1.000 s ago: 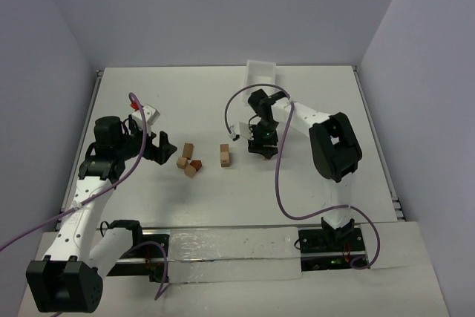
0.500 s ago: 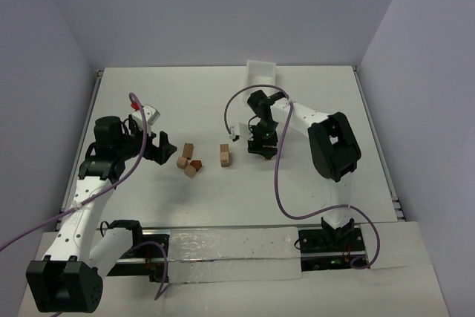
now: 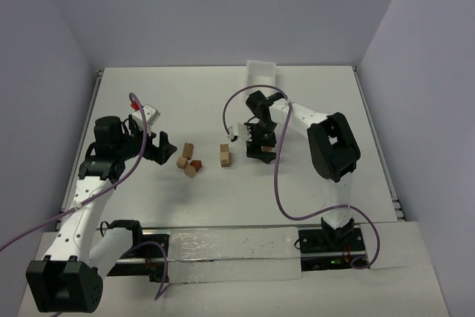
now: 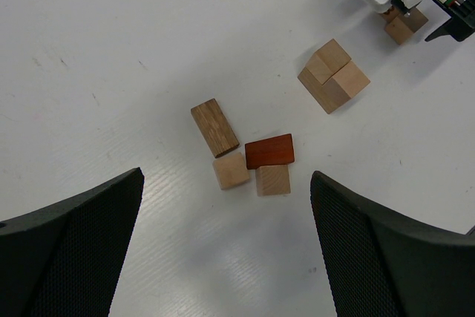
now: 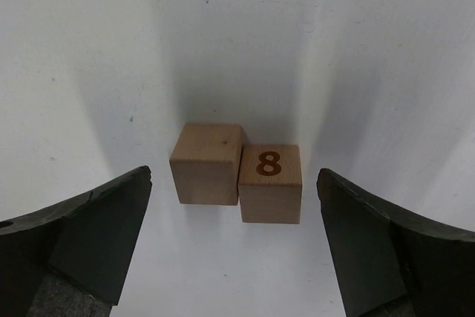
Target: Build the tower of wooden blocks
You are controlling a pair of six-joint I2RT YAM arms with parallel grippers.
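Just right of the small block stack [image 3: 224, 155], 2 touching cubes [image 5: 206, 162] are straddled, untouched, by the wide-spread right gripper [image 5: 234, 176], probably so either can be gripped for stacking.

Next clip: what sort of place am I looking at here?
Probably a lab test cell for robot manipulation, not a home or factory: a bare white table boxed in by plain walls, a left arm and right arm bolted at its near edge, and only small wooden blocks and a white tray as props.
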